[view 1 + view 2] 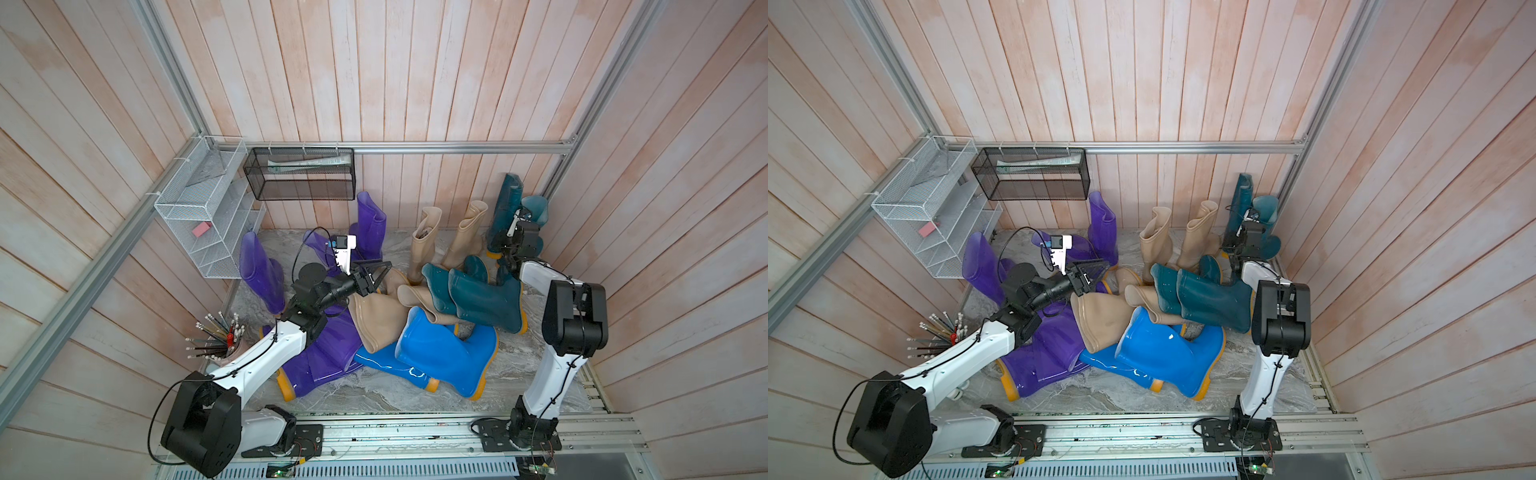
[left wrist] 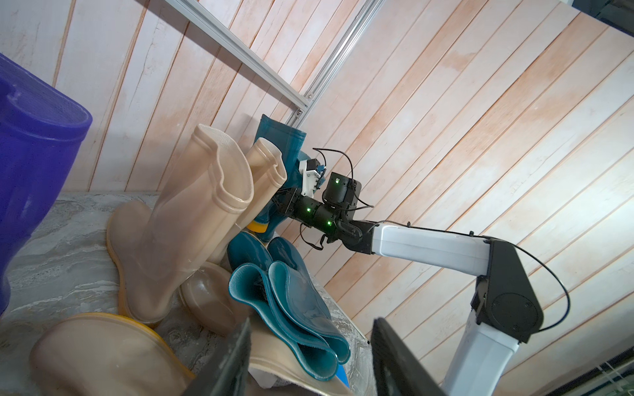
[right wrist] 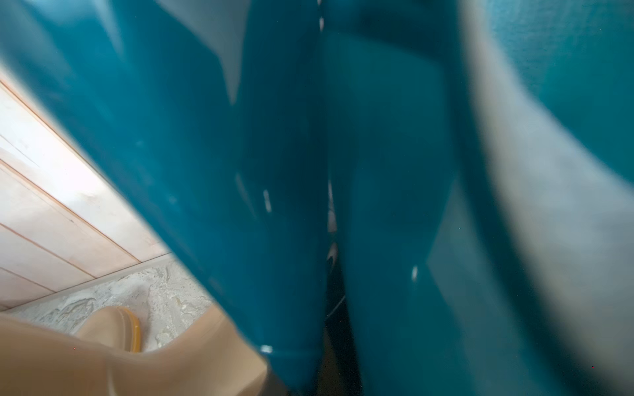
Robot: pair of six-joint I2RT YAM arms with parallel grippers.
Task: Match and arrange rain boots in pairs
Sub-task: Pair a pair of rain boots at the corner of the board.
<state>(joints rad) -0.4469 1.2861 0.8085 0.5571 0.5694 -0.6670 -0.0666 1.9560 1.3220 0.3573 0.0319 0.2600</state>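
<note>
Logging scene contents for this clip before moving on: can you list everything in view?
purple rain boots: at least four, purple, left side, one lying at the front
blue rain boots: two, bright blue, lying front centre
beige rain boots: at least four, beige, two standing at the back wall, others in the central heap
teal rain boots: at least four, dark teal, two standing in the back right corner, two lying on the heap
wire rack: one, white, left wall, holding a pink block
mesh basket: one, black, back wall
pencils: a bunch, mixed, front left
left gripper: one, black, jaws open above a lying beige boot
right gripper: one, black, jaws shut at the corner teal boots
</note>
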